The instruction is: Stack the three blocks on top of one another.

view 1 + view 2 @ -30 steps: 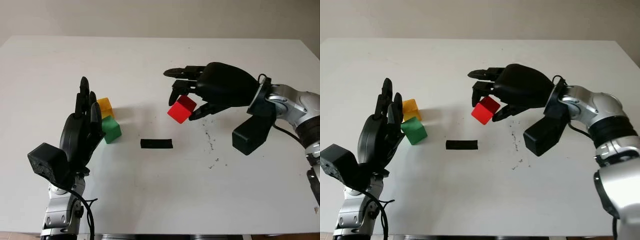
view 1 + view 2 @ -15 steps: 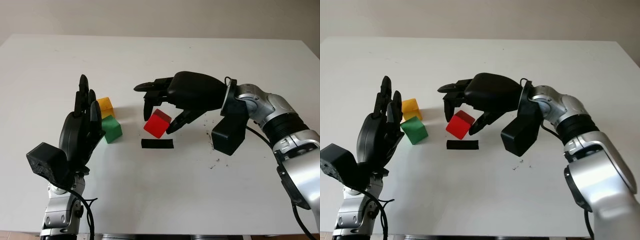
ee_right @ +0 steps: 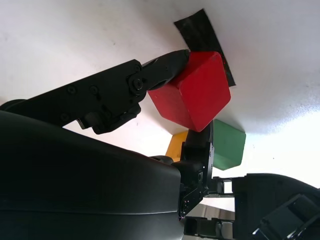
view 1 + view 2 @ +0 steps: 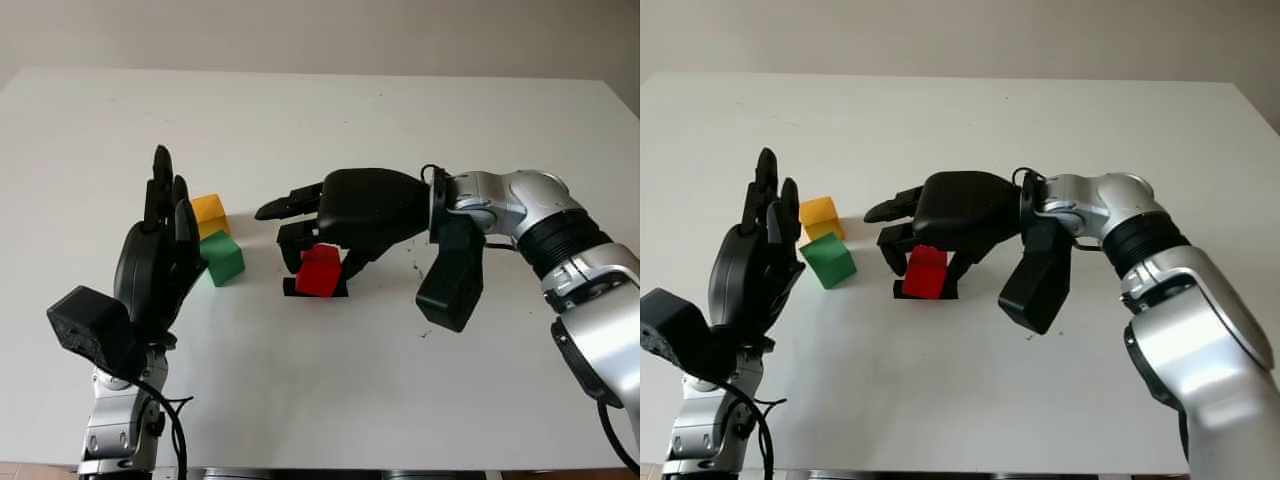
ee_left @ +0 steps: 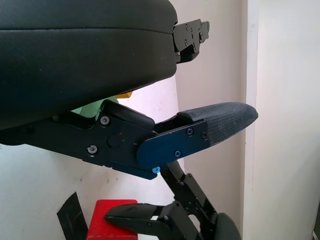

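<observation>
- The right robot hand (image 4: 325, 245) has carried the red block (image 4: 319, 270) leftward and down; a second ago it was held in the air further right, and now it is held at the black tape strip (image 4: 338, 290) on the worktop (image 4: 320, 120).
- The fingers are clamped on the red block, one on each side; whether its underside already touches the strip I cannot tell.
- Judged from this, the red block is being set down as the base of the stack, so no stacking is done yet.
- The green block (image 4: 224, 258) and the yellow block (image 4: 209, 213) lie to the left, touching or nearly so, the yellow one farther back.
- The left robot hand (image 4: 165, 240) is open, raised upright just near-left of those two blocks, unchanged.
- No containers are on the worktop.
</observation>
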Controlling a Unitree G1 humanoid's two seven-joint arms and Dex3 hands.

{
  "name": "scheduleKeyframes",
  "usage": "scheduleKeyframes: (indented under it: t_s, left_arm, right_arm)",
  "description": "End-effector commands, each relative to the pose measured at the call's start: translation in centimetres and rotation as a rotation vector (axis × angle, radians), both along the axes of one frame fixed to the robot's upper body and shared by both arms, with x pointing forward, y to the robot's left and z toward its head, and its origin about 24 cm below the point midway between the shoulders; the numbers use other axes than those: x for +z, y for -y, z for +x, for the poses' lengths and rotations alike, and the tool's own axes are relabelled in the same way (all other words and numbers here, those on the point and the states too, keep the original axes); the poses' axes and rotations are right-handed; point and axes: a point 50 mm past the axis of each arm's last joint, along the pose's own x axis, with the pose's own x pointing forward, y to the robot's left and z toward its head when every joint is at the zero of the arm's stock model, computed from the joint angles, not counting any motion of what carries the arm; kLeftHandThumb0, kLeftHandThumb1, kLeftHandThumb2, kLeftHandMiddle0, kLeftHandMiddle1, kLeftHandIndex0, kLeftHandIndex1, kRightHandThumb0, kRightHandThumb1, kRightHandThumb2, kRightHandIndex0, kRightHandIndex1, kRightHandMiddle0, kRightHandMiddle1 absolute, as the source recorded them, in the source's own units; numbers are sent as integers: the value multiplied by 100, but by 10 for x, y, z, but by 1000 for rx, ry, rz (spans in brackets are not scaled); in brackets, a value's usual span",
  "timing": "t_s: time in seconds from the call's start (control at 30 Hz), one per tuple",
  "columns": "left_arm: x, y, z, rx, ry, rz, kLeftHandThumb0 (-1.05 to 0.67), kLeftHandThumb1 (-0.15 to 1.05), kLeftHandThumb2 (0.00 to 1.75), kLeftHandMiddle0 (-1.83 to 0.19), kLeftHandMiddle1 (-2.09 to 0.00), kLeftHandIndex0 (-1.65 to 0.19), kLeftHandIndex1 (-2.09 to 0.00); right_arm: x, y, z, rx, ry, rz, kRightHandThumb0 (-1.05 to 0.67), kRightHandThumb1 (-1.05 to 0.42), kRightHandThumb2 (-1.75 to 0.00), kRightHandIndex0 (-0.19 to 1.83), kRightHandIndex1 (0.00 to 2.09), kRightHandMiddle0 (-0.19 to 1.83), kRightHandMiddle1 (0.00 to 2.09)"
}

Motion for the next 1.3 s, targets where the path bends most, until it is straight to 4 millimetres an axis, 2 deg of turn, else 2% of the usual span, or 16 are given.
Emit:
scheduleKeyframes:
  t_s: [0.0, 0.9, 1.27]
  left_arm:
    - [3, 0, -2, 5, 12, -4, -75, 105, 72, 19, 0, 19, 0]
    - [1, 4, -3, 11, 7, -6, -74, 105, 73, 19, 0, 19, 0]
    - [2, 5, -3, 16, 5, -15, -73, 105, 73, 19, 0, 19, 0]
  right_arm:
    - [11, -3, -1, 42, 63, -29, -35, -96, -5, 28, 6, 40, 149]
    - [-12, -3, -2, 75, 44, -85, -44, -95, -6, 28, 5, 41, 147]
    - [-13, -6, -3, 75, 31, -81, -43, -95, -5, 27, 5, 39, 148]
